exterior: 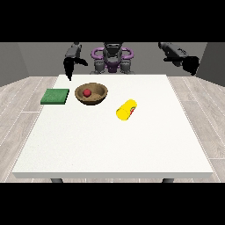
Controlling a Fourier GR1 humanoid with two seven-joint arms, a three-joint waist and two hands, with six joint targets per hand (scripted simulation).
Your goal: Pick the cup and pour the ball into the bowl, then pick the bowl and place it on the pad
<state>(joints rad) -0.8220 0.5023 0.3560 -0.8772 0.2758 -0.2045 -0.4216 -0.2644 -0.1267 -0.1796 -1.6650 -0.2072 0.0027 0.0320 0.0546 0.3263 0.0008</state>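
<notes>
White table [114,145] on grey plank floor [17,110]; grey walls [26,59]; both hands' [69,67] [191,65] finger state unclear.

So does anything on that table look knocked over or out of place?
Yes, the yellow cup lies on its side right of the brown bowl, not upright. The red ball already sits inside the bowl. The green pad lies flat to the bowl's left, apart from it. Neither hand touches anything.
</notes>
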